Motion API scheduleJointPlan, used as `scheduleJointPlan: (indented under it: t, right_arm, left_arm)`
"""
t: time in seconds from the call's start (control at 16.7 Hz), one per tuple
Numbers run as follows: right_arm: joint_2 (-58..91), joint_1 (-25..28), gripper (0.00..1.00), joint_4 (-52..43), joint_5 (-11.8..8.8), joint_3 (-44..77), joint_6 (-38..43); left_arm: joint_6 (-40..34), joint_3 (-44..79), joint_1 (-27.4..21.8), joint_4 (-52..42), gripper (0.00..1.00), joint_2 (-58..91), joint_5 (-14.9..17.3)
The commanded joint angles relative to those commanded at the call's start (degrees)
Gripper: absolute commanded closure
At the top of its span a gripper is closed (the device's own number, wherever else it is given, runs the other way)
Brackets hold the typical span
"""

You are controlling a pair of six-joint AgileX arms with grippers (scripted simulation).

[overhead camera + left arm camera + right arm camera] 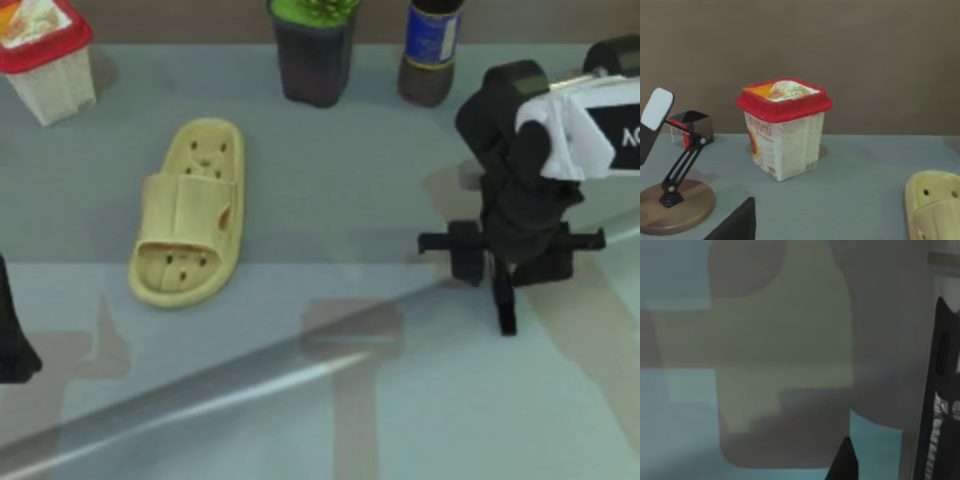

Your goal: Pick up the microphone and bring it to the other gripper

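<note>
From above, the right gripper (508, 268) points down at the table's (400, 420) right side; whether it grips the microphone (505, 300), whose black handle sticks out beneath, I cannot tell. The left gripper (12, 345) sits parked at the left edge. The left wrist view shows a red-lidded tub (784, 125), closed.

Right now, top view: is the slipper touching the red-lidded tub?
No. The slipper lies apart from the red-lidded tub, with bare table between them.
</note>
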Motion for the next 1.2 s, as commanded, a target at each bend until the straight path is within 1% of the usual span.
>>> scheduleJointPlan:
  t: [0.36,0.42,0.6,0.72,0.9,1.02,1.2]
  right_arm:
    - [0.0,0.0,1.00,0.0,0.0,0.0,0.0]
    - [-3.1,0.1,1.00,-1.2,0.7,1.3,-0.5]
    - [-3.3,0.2,1.00,0.6,0.1,1.0,-1.0]
    - [-4.1,0.3,1.00,4.6,-1.2,0.2,-2.2]
    - [-6.1,0.3,1.00,14.8,-4.2,-2.5,-4.9]
    - [-7.7,0.3,1.00,24.2,-6.7,-5.0,-7.2]
    - [-10.6,0.3,1.00,41.0,-11.0,-9.7,-11.2]
  left_arm:
    - [0.0,0.0,0.0,0.0,0.00,0.0,0.0]
    - [0.0,0.0,0.0,0.0,0.00,0.0,0.0]
    - [0.0,0.0,0.0,0.0,0.00,0.0,0.0]
    - [0.0,0.0,0.0,0.0,0.00,0.0,0.0]
    - [0.0,0.0,0.0,0.0,0.00,0.0,0.0]
    - [0.0,0.0,0.0,0.0,0.00,0.0,0.0]
    - [0.0,0.0,0.0,0.0,0.00,0.0,0.0]
